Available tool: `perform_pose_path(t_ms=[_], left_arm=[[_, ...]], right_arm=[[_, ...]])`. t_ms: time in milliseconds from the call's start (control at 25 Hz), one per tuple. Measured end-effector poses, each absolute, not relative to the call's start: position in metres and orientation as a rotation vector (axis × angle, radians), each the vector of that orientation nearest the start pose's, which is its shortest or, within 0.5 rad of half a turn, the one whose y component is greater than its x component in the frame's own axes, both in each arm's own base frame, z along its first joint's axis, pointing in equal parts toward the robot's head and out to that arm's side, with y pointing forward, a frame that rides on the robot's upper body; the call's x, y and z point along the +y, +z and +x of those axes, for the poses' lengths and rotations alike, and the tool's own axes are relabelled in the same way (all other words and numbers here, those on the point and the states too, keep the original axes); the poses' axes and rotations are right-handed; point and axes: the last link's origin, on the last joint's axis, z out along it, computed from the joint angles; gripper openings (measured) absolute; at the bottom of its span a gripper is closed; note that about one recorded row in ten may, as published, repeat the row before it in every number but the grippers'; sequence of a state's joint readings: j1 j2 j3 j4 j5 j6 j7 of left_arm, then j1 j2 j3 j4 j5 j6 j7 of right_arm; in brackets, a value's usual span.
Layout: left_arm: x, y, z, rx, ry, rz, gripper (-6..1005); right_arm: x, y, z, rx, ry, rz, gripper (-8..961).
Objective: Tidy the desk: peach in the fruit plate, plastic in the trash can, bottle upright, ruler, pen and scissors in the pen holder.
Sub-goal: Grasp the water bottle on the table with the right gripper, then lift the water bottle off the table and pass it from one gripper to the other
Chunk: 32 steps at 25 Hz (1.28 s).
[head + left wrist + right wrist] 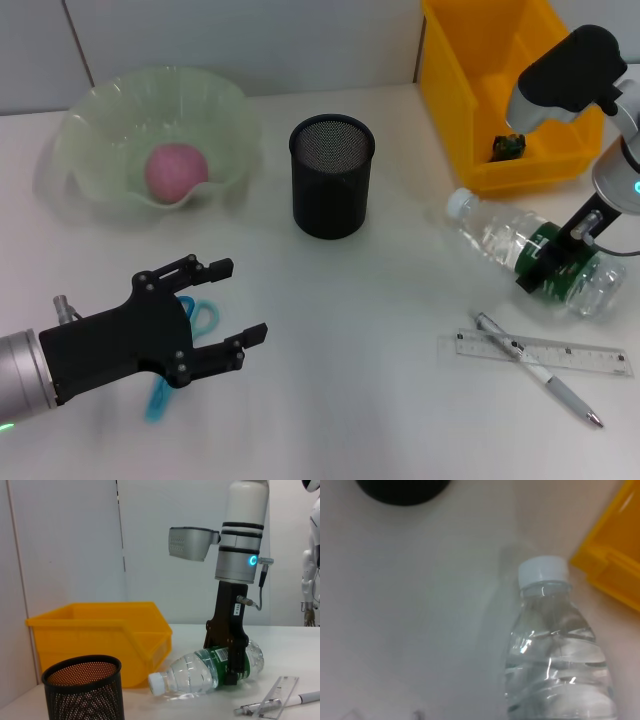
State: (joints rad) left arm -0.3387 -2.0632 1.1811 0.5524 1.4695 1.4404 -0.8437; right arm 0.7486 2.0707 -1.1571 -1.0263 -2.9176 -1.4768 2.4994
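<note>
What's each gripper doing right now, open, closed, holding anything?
Left gripper: open, empty, hovering over the blue scissors.
Right gripper: closed on the lying bottle at its green label.

Lighting's pretty even and bright from overhead, so the white table [330, 330] just gets soft, faint shadows, like the smudgy one under the left gripper [238, 305] and a pale one right of the holder [331, 176]. The bottle [520, 250] catches small glints on its clear plastic, and the plate [150, 135] looks a bit hazy along its far-left rim. Right wrist view is the soft one: the cap [543, 571] and the yellow bin [612, 565] are blurry, with a warm pinkish tint on the table.
</note>
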Motion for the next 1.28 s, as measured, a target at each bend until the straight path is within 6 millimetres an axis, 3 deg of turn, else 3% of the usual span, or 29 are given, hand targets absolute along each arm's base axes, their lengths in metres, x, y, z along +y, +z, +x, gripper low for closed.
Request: perform_pose_path(t_ms=[760,1280], left_arm=[[0.283,-0.038,-0.272,-0.137,-0.799,-2.655,732],[0.284,-0.035,-0.270,-0.136,-0.827,-2.637,730]], right_arm=[[0.383,0.033,0.222,1.011,-0.672,-2.376,772],[0.354,0.043,0.192,0.858,-0.429,-2.465,772]])
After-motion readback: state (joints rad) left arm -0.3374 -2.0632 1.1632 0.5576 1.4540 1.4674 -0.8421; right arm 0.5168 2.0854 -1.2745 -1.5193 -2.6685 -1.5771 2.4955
